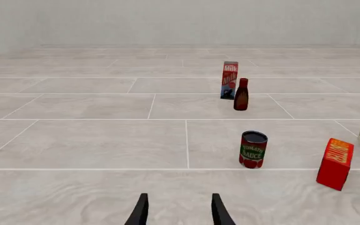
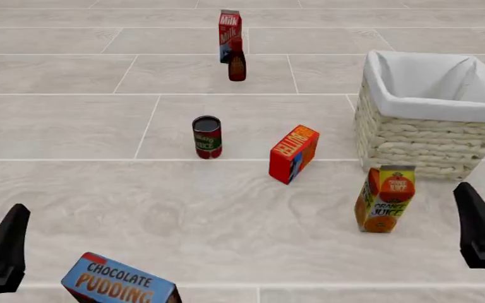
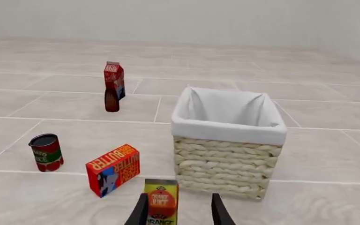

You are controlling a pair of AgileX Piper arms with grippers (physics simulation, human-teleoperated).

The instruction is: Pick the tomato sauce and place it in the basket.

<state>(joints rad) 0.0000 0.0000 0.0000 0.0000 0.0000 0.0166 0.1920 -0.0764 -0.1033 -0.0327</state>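
Note:
The tomato sauce [image 2: 207,136] is a small red can with a green band and a dark top, standing upright on the table's middle left. It also shows in the left wrist view [image 1: 253,149] and the right wrist view [image 3: 46,152]. The basket [image 2: 419,136], pale wicker with a white lining, stands at the right and also shows in the right wrist view [image 3: 224,164]. My left gripper [image 2: 7,243] is open and empty at the near left, well short of the can; its fingers [image 1: 141,211] are spread apart. My right gripper [image 2: 479,227] is open and empty at the near right, in front of the basket.
A red-orange butter box [image 2: 293,153] stands between the can and the basket. An orange juice carton [image 2: 384,199] stands in front of the basket. A chocolate pudding box [image 2: 118,285] lies at the near left. A milk carton [image 2: 229,28] and a dark brown bottle [image 2: 237,63] stand at the back.

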